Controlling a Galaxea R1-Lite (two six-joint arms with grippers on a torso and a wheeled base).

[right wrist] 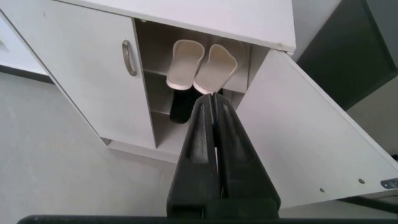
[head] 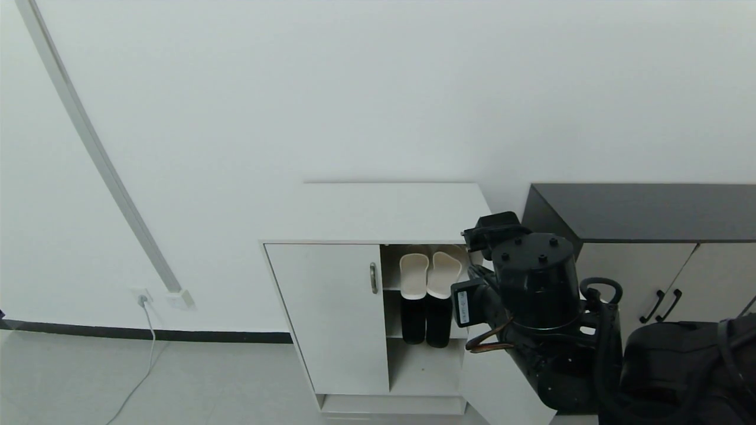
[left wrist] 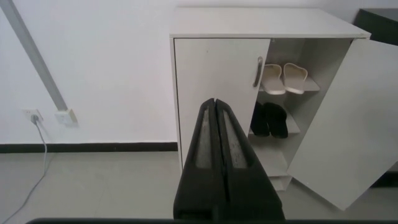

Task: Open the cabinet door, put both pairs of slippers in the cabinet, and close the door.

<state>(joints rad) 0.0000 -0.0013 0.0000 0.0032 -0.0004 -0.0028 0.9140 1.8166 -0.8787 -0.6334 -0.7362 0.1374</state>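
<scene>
**Head view.** A white cabinet (head: 390,212) was recorded against the wall. Its closed door (head: 328,313) carried a metal handle (head: 373,278), and its open door (head: 502,383) was swung out towards the robot. A white pair of slippers (head: 430,274) was noted on the upper shelf and a black pair of slippers (head: 425,321) on the shelf beneath. Both pairs were judged stowed, with only the closing left to do. The right arm was seen just in front of the open side. A dark-topped cabinet (head: 644,209) stood just beside it, and a wall socket (head: 142,295) with its cable was well apart.

**Left wrist view.** The left gripper (left wrist: 215,106) was recorded with its fingers pressed together and nothing held, pointed at the closed door from some way back. The open door was seen standing wide.

**Right wrist view.** The right gripper (right wrist: 211,102) was likewise noted with fingers together and empty, near the shelf opening and beside the inner face of the open door.

**Handling.** The open door was judged a stiff, light, hinged panel with a smooth face. A push on its outer face near the free edge was judged better than a grasp. The slippers were judged soft and light. Whether they projected past the shelf fronts could not be told. The right arm itself was judged to lie in the door's swing.
</scene>
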